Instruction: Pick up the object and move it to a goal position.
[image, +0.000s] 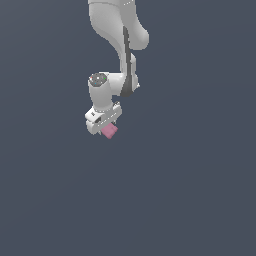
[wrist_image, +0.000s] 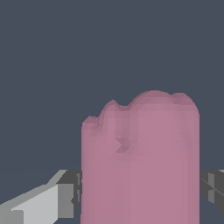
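Wrist view: small pink blocky piece with a lobed upper edge (wrist_image: 140, 162) wedged between dark finger pads (wrist_image: 73, 192) touching both flanks, so white end effector (image: 106, 125) clenched on it. Seemingly gripped across the flat sides for a steady carry toward the goal. Exterior view: matte pink corner (image: 110, 131) poking out beneath smooth white housing, left of centre, over plain slate-grey surface (image: 190, 200).

Simulated scene, not a real room: flat, uniform slate-blue backdrop (image: 200, 190) without texture or shadow; faceted, smoothly shaded white robot arm (image: 112, 30).
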